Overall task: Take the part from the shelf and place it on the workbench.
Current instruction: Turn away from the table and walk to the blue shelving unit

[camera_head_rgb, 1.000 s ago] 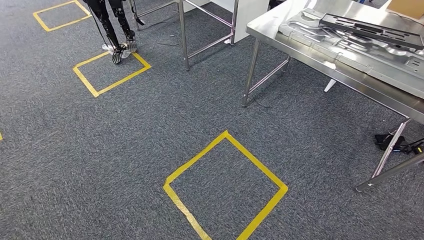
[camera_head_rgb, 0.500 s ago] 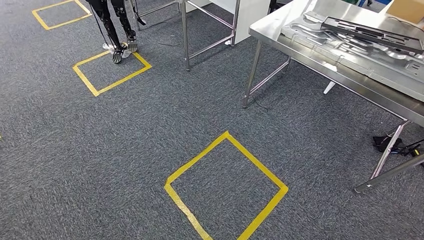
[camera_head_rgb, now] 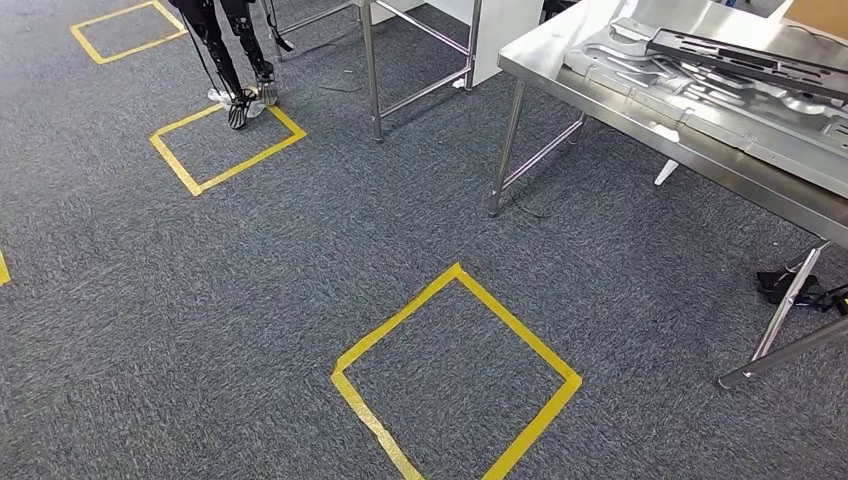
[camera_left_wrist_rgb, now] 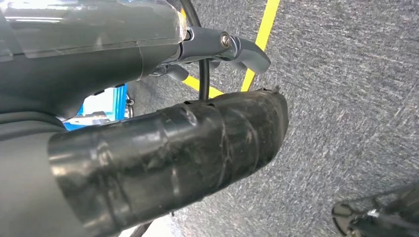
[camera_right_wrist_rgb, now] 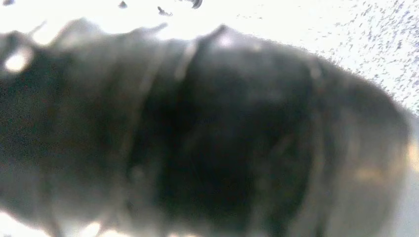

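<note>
Head view: even, bright indoor light, sharp all over; carpet (camera_head_rgb: pixel 300 300) evenly lit, soft faint shadows under the steel table (camera_head_rgb: pixel 700 165), mild sheen on its top. Left wrist view: left hand (camera_left_wrist_rgb: pixel 168 148) close and fairly sharp with small highlights, carpet behind slightly soft. Right wrist view: right hand (camera_right_wrist_rgb: pixel 207 138) badly blurred, dark, grainy; background blown out white.

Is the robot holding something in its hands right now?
It cannot be told. The left hand shows as a dark ribbed cover with nothing seen in it over the carpet, and the right hand is a blur.
</note>
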You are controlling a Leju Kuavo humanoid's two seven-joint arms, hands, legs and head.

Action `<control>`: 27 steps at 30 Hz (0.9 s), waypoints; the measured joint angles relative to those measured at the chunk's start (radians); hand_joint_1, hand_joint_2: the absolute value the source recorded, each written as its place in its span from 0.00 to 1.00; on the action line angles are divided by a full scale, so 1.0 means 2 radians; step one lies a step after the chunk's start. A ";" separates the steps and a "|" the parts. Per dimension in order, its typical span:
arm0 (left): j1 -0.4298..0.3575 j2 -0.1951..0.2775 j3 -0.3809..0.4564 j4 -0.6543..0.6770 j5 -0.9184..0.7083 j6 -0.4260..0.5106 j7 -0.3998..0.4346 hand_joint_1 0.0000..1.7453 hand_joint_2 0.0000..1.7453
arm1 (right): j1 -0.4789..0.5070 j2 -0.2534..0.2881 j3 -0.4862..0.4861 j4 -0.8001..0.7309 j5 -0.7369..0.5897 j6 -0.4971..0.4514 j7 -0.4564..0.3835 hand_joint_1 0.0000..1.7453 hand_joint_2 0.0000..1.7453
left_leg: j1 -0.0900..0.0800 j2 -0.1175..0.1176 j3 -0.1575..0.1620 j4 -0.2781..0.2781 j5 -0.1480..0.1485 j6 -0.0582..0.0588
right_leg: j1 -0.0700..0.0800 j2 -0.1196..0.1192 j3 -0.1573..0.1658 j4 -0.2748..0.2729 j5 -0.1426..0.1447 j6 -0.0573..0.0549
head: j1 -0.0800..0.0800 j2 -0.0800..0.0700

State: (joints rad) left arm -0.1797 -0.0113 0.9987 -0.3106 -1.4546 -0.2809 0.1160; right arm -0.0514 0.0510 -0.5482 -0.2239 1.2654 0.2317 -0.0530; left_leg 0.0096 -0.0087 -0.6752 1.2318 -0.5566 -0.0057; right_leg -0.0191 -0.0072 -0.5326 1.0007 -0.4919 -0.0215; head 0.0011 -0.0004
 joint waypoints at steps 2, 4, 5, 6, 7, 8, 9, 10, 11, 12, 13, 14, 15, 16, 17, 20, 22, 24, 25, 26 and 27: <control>0.001 0.000 0.000 0.000 0.000 0.000 0.000 0.00 0.00 | 0.000 0.000 0.000 0.000 0.000 0.000 0.000 0.00 0.00 | 0.009 0.003 0.011 -0.038 0.036 -0.010 | -0.005 0.000 0.009 0.002 -0.009 0.007 | 0.000 0.000; -0.001 0.001 0.000 0.001 0.000 0.000 0.000 0.00 0.00 | 0.000 0.000 0.000 0.000 0.000 0.000 0.000 0.00 0.00 | 0.008 0.005 0.037 -0.093 0.055 -0.011 | -0.006 0.000 0.012 0.004 -0.015 0.016 | 0.000 0.000; -0.001 0.001 0.000 0.002 0.000 0.001 0.000 0.00 0.00 | -0.001 0.000 0.000 0.000 0.001 0.000 0.000 0.00 0.00 | 0.007 0.005 0.042 -0.103 0.054 -0.009 | -0.005 0.000 0.012 0.004 -0.017 0.020 | -0.001 0.000; -0.001 0.001 0.000 0.002 0.000 0.001 0.000 0.00 0.00 | -0.001 0.000 0.000 0.000 0.001 0.000 -0.001 0.00 0.00 | 0.005 0.004 0.043 -0.104 0.050 -0.004 | -0.005 0.000 0.012 0.003 -0.018 0.023 | -0.001 0.000; -0.001 0.001 0.000 0.003 0.000 0.001 0.000 0.00 0.00 | -0.001 0.000 0.000 0.000 0.002 -0.001 -0.002 0.00 0.00 | 0.004 0.004 0.043 -0.104 0.049 0.001 | -0.006 -0.001 0.014 0.002 -0.019 0.025 | -0.001 0.000; -0.001 0.001 0.000 0.003 0.000 0.001 0.000 0.00 0.00 | -0.001 0.001 0.000 0.001 0.002 -0.001 -0.003 0.00 0.00 | 0.004 0.003 0.045 -0.106 0.048 0.006 | -0.007 -0.001 0.015 0.003 -0.022 0.028 | -0.001 0.000; 0.000 0.001 0.000 0.003 0.000 0.002 0.000 0.00 0.00 | -0.001 0.001 0.000 0.001 0.003 -0.001 -0.004 0.00 0.00 | 0.003 0.003 0.047 -0.107 0.047 0.010 | -0.008 -0.001 0.012 0.011 -0.028 0.029 | -0.001 0.000; -0.001 0.001 0.000 0.003 0.000 0.002 0.000 0.00 0.00 | -0.001 0.001 0.000 0.001 0.003 -0.001 -0.005 0.00 0.00 | 0.002 0.003 0.049 -0.108 0.046 0.015 | -0.009 -0.001 0.003 0.031 -0.038 0.029 | 0.000 0.000; -0.001 0.001 0.000 0.003 0.001 0.002 0.000 0.00 0.00 | -0.001 0.002 0.000 0.001 0.004 -0.001 -0.005 0.00 0.00 | 0.001 0.003 0.051 -0.109 0.045 0.019 | -0.008 0.000 -0.012 0.061 -0.052 0.028 | 0.000 0.000; -0.001 0.001 0.000 0.003 0.001 0.002 0.000 0.00 0.00 | -0.001 0.002 0.000 0.001 0.004 -0.001 -0.006 0.00 0.00 | -0.001 0.003 0.053 -0.109 0.043 0.022 | -0.006 0.000 -0.033 0.098 -0.066 0.026 | 0.000 0.000; -0.001 0.001 0.000 0.003 0.002 0.002 0.000 0.00 0.00 | -0.001 0.002 0.000 0.001 0.004 -0.001 -0.006 0.00 0.00 | -0.003 0.003 0.055 -0.109 0.041 0.024 | -0.004 0.000 -0.054 0.131 -0.076 0.025 | 0.000 0.000; -0.001 0.001 0.000 0.003 0.003 0.002 0.000 0.00 0.00 | 0.000 0.002 0.000 0.001 0.005 -0.002 -0.006 0.00 0.25 | -0.005 0.002 0.057 -0.109 0.039 0.026 | -0.002 0.000 -0.070 0.151 -0.076 0.022 | 0.000 0.000; -0.001 0.001 0.000 0.003 0.004 0.002 0.000 0.00 0.00 | 0.000 0.002 0.000 0.001 0.006 -0.003 -0.006 0.00 0.50 | -0.008 0.001 0.060 -0.109 0.037 0.027 | 0.001 0.001 -0.077 0.154 -0.067 0.018 | 0.000 0.000; -0.001 0.002 0.000 0.003 0.006 0.002 0.000 0.00 0.00 | 0.000 0.002 0.000 0.001 0.007 -0.005 -0.006 0.00 0.75 | -0.011 -0.003 0.064 -0.109 0.035 0.028 | 0.004 0.002 -0.075 0.136 -0.047 0.013 | 0.000 0.000; -0.001 0.002 0.001 0.003 0.007 0.003 0.000 0.00 0.00 | 0.000 0.002 0.000 0.001 0.008 -0.006 -0.006 0.00 1.00 | -0.013 -0.006 0.068 -0.109 0.032 0.029 | 0.008 0.008 -0.065 0.103 -0.022 0.007 | 0.000 0.000; -0.003 0.000 0.002 0.006 0.011 0.005 -0.002 0.00 0.00 | 0.001 0.001 0.000 0.002 0.013 -0.011 -0.011 0.00 0.75 | -0.013 -0.017 0.072 -0.109 0.027 0.026 | 0.013 0.036 -0.036 0.031 0.014 -0.011 | 0.000 0.000; -0.004 0.000 0.003 0.008 0.014 0.006 -0.002 0.00 0.00 | 0.001 0.001 0.000 0.002 0.021 -0.018 -0.015 0.00 0.25 | -0.010 -0.026 0.070 -0.112 0.029 0.020 | 0.015 0.033 -0.030 0.019 0.012 -0.014 | 0.000 0.000; 0.000 0.001 0.003 0.008 0.018 0.007 -0.003 0.00 0.00 | -0.001 0.002 0.000 0.002 0.032 -0.028 -0.017 0.00 0.00 | -0.010 -0.027 0.072 -0.112 0.026 0.016 | 0.011 0.022 -0.018 0.003 0.014 -0.012 | 0.000 0.000; 0.001 0.002 0.003 0.008 0.019 0.008 -0.003 0.00 0.00 | -0.001 0.003 0.001 0.002 0.036 -0.032 -0.018 0.00 0.00 | -0.011 -0.022 0.068 -0.102 0.020 0.013 | 0.008 0.016 -0.011 -0.005 0.015 -0.012 | 0.000 0.000; 0.002 0.002 0.003 0.008 0.019 0.009 -0.003 0.00 0.00 | -0.002 0.004 0.001 0.002 0.041 -0.035 -0.017 0.00 0.25 | -0.010 -0.015 0.058 -0.080 0.009 0.010 | 0.007 0.010 -0.005 -0.011 0.015 -0.011 | -0.001 0.000; 0.002 0.002 0.004 0.008 0.020 0.009 -0.003 0.00 0.00 | -0.002 0.003 0.003 0.002 0.045 -0.036 -0.017 0.00 0.50 | -0.008 -0.009 0.041 -0.050 -0.004 0.006 | 0.007 0.005 -0.002 -0.014 0.014 -0.010 | -0.001 0.000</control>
State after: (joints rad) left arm -0.1755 -0.0065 1.0061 -0.2937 -1.4146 -0.2622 0.1095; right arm -0.0555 0.0579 -0.5431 -0.2205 1.3546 0.1588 -0.0870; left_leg -0.0063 -0.0268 -0.5929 1.1321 -0.5646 0.0057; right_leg -0.0061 0.0022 -0.5358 0.9733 -0.4631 -0.0422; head -0.0009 -0.0004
